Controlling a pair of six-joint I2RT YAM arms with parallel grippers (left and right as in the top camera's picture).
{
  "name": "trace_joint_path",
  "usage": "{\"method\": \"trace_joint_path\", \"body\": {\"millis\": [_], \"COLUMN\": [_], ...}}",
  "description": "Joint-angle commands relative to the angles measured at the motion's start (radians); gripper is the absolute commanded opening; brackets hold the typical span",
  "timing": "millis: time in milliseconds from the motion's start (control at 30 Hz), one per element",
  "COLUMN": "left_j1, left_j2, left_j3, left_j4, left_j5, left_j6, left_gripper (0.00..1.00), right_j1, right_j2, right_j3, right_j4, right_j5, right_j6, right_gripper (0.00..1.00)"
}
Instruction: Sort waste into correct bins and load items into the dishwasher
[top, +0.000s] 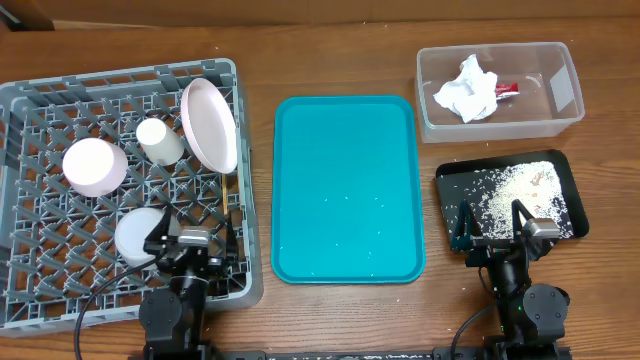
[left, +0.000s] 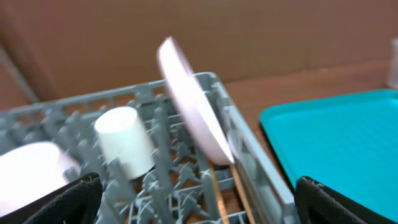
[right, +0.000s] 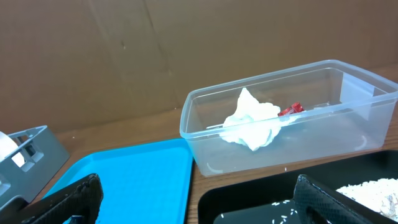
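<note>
The grey dishwasher rack (top: 120, 78) at the left holds a white plate (top: 209, 125) standing on edge, a white cup (top: 160, 141) upside down, a pinkish-white bowl (top: 95, 166) and another pale bowl (top: 138, 235). Chopsticks (left: 241, 193) lie on the rack floor by its right wall. My left gripper (top: 192, 238) hovers open over the rack's near right corner, nothing between its fingers. The clear tub (top: 497, 48) holds the napkin (top: 466, 90) and red wrapper (top: 505, 90). Rice crumbs (top: 515, 185) lie in the black tray (top: 455, 190). My right gripper (top: 493, 222) is open at that tray's near edge.
A teal serving tray (top: 347, 170) lies between the rack and the bins, with a few stray rice grains on it. A brown cardboard wall stands behind the table in both wrist views.
</note>
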Motion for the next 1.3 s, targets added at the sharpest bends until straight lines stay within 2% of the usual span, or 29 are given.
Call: {"method": "trace_joint_path", "body": {"millis": [0,1267], "left_j1": [-0.007,-0.006], "left_j2": [-0.015,0.001], "left_j3": [-0.004,-0.004], "left_j4": [-0.007,-0.006], "left_j5": [-0.076,-0.072], "left_j6": [-0.091,-0.109], "left_gripper": [1.0,1.0], "right_j1": [0.0,0.0], "right_j2": [-0.011,-0.011], "right_j3": [-0.011,-0.011], "right_j4": [0.005,0.005], "right_j5": [-0.006,-0.006], "right_j6": [-0.004,-0.004], "right_gripper": [1.0,1.0]}}
